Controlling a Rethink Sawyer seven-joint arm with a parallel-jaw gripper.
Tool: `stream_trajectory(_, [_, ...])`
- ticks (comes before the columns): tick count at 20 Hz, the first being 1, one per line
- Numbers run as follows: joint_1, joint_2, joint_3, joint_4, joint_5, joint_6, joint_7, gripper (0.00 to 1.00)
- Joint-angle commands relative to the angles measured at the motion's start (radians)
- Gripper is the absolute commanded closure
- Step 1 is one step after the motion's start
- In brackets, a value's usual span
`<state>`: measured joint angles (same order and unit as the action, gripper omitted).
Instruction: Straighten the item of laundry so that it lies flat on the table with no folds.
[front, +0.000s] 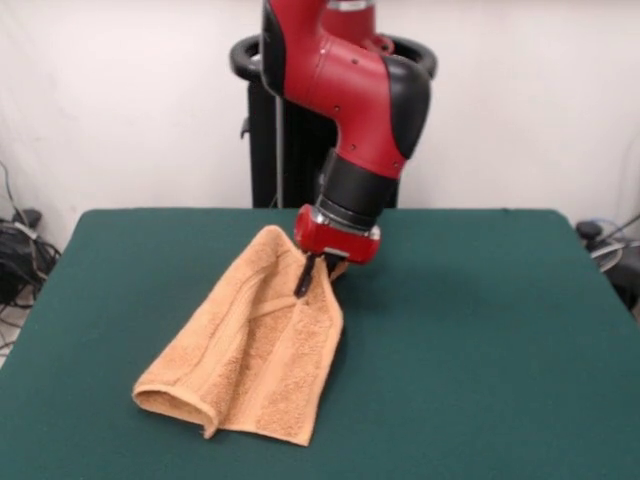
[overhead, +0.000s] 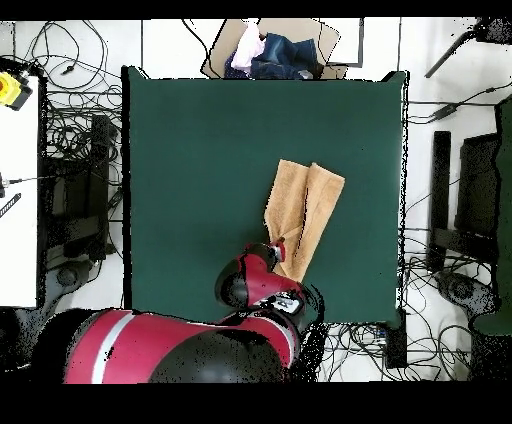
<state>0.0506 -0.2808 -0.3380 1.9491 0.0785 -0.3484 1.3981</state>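
Note:
The peach towel (front: 255, 355) lies folded over lengthwise on the green table (front: 480, 330), left of centre in the front view, with a looped fold at its near left corner. Its far end rises in a ridge to my gripper (front: 315, 273), which is shut on the cloth there, low over the table. In the overhead view the towel (overhead: 305, 212) runs as two side-by-side strips from the table's middle toward the robot. Its near end goes under my red wrist (overhead: 258, 275), which hides the gripper there.
The arm's pedestal (front: 275, 130) stands behind the table's far edge. In the overhead view a cardboard box of clothes (overhead: 270, 52) sits beyond the far edge. Cables and stands lie on the floor on both sides.

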Motion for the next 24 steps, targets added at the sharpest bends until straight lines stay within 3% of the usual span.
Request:
stream_trajectory(1, [0.159,0.067,0.173,0.022,0.105,0.205,0.233,1.0])
stream_trajectory(9, [0.342,0.121,0.091,-0.018,0.274,0.271,0.242,1.0])
stream_trajectory(17, [0.438,0.164,0.053,-0.051,0.394,0.291,0.251,1.0])
stream_trajectory(18, [0.455,0.173,0.045,-0.051,0.422,0.277,0.251,0.0])
stream_trajectory(24, [0.46,0.165,0.044,-0.039,0.421,0.261,0.237,0.0])
